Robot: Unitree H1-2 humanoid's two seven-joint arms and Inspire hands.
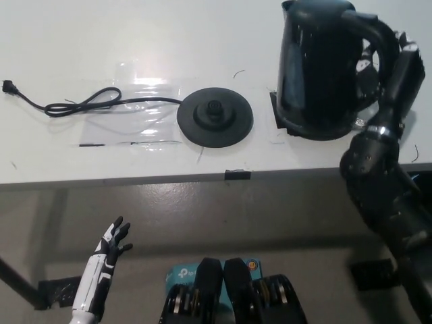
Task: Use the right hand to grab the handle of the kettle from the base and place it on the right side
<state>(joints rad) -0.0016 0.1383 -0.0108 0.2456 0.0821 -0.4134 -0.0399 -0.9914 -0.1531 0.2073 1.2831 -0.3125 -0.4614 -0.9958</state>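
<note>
The black kettle (317, 67) is held upright just above the white table, over a black taped patch just right of its round black base (214, 115). The base is bare, and its cord (81, 102) runs off to the left. My black right hand (391, 64) is at the kettle's handle (374, 27) on its right side, with fingers wrapped through the handle gap. My white left hand (111, 246) hangs open at the lower left, below the table's front edge.
The table's front edge (169, 177) crosses the picture, with floor below it. A small black tape mark (237, 175) sits on that edge. Clear tape (128, 128) holds the cord down left of the base.
</note>
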